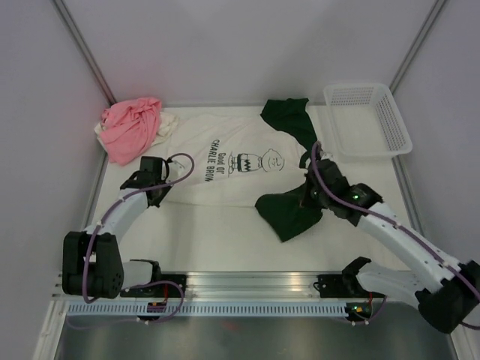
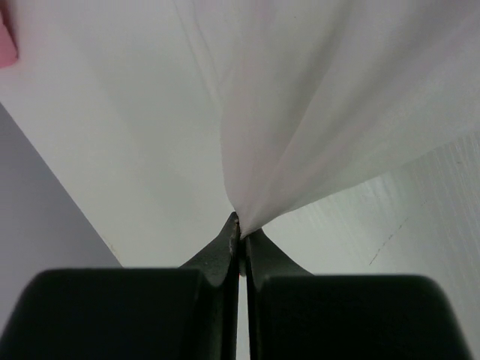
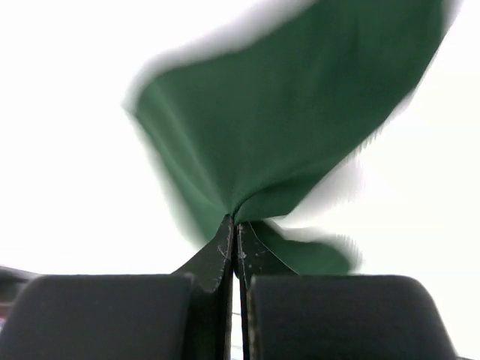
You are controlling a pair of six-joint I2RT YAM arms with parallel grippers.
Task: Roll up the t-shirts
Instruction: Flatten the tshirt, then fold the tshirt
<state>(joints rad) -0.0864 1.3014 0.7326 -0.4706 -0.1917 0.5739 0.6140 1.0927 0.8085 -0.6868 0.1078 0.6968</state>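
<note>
The white t-shirt with black cartoon print (image 1: 232, 169) lies spread flat mid-table. My left gripper (image 1: 152, 180) is shut on its left edge; in the left wrist view the white cloth (image 2: 315, 112) fans out from the pinched jaws (image 2: 241, 229). The white t-shirt's dark green sleeves lie at its right side, one at the back (image 1: 289, 116) and one at the front. My right gripper (image 1: 315, 191) is shut on the front one; the green cloth (image 3: 292, 112) bunches at the jaws (image 3: 234, 225). The pink t-shirt (image 1: 131, 127) lies heaped at the back left, with a cream one (image 1: 169, 124) beside it.
A white plastic mesh basket (image 1: 367, 120) stands at the back right. Grey walls and metal frame posts close in the table at the left, back and right. The aluminium rail with both arm bases (image 1: 247, 289) runs along the near edge.
</note>
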